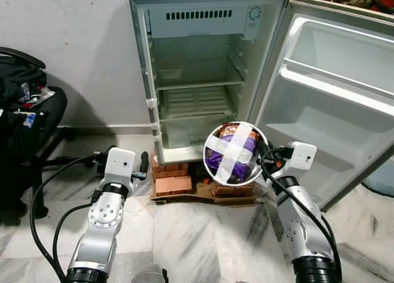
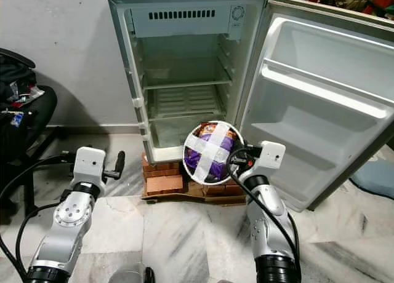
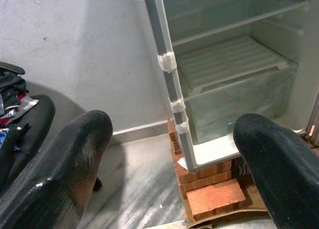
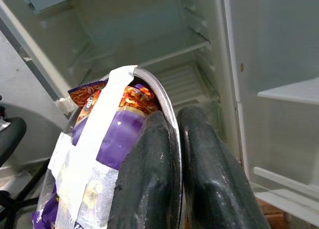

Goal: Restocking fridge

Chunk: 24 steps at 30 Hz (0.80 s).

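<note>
Pinching the rim of a steel bowl (image 1: 236, 152), the right end effector (image 4: 172, 154) is being held before the open fridge (image 1: 197, 74), level with its lowest compartment. The bowl is being carried tilted, with a purple packet (image 4: 112, 139) taped inside by two crossed white strips. The left end effector (image 3: 169, 159) is being kept spread, gripping nothing, near the fridge's left side. The fridge is standing on bricks (image 1: 175, 181).
</note>
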### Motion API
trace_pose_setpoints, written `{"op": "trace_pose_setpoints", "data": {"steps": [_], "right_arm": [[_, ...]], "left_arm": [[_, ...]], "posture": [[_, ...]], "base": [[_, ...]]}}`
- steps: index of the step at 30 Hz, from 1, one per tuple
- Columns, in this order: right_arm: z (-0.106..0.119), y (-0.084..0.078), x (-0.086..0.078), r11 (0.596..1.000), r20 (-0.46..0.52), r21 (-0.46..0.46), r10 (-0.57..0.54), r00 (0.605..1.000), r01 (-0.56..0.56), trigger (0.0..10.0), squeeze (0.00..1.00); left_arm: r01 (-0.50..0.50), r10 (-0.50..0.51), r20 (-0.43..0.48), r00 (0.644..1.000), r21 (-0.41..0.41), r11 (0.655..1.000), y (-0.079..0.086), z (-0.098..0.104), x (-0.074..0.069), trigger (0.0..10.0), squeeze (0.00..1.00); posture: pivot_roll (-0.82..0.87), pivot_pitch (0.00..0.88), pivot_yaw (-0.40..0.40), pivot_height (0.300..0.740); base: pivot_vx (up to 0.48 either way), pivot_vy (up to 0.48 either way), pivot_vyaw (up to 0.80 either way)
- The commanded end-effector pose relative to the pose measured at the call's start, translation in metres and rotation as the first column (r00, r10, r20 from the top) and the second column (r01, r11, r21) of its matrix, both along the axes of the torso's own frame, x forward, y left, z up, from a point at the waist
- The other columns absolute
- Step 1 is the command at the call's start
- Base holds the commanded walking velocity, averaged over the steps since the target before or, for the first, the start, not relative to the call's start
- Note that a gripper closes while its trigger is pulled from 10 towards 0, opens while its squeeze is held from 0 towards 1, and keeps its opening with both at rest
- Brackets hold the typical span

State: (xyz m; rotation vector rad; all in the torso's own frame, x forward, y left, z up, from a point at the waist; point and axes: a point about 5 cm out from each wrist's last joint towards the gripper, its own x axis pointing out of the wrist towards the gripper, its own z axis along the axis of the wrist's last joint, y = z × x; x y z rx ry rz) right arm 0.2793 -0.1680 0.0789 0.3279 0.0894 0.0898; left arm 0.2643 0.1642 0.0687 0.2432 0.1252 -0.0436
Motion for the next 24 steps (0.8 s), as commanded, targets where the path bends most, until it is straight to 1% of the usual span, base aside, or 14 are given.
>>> {"op": "trace_pose_setpoints", "data": {"steps": [1,7,15,20,22,23,24], "right_arm": [[0.005,0.001,0.002,1.0,0.029,-0.006,-0.003,1.0,0.003,10.0,0.0],[0.002,-0.003,0.001,1.0,0.011,0.012,-0.026,1.0,0.026,10.0,0.0],[0.001,-0.004,0.0,0.999,0.008,0.003,-0.039,0.999,0.039,10.0,0.0],[0.001,-0.002,0.0,0.998,-0.014,-0.058,-0.032,0.999,0.031,10.0,0.0],[0.003,-0.004,-0.004,0.997,0.002,-0.066,-0.034,0.999,0.034,10.0,0.0],[0.003,-0.004,-0.004,0.997,0.002,-0.066,-0.034,0.999,0.034,10.0,0.0],[0.003,-0.006,-0.006,0.996,0.004,-0.075,-0.04,0.999,0.04,10.0,0.0]], "left_arm": [[0.007,-0.007,0.012,1.0,0.01,1.0,-0.001,0.003,0.0,10.0,0.0],[0.011,-0.011,0.009,1.0,0.009,1.0,-0.001,0.002,-0.001,10.0,0.0],[0.01,-0.01,0.009,1.0,0.01,1.0,0.0,0.002,0.001,10.0,0.0],[0.008,-0.009,0.017,1.0,0.014,1.0,0.003,0.003,0.0,10.0,0.0],[0.005,-0.005,0.03,1.0,0.002,1.0,0.008,0.003,-0.004,10.0,0.0],[0.005,-0.005,0.03,1.0,0.002,1.0,0.008,0.003,-0.004,10.0,0.0],[0.005,-0.005,0.032,0.999,0.002,1.0,0.011,0.002,-0.009,10.0,0.0]], "posture": [[0.06,0.021,-0.013,0.74],[0.06,0.021,-0.011,0.74],[0.06,0.016,-0.009,0.74],[0.06,0.009,-0.009,0.74],[0.06,0.004,-0.009,0.74],[0.06,0.004,-0.009,0.74],[0.06,0.002,-0.009,0.74]], "base": [[0.0,0.0,0.0],[0.0,0.0,0.0],[0.0,0.0,0.0],[0.0,0.0,0.0],[0.0,0.0,0.0],[0.0,0.0,0.0],[0.0,0.0,0.0]]}}
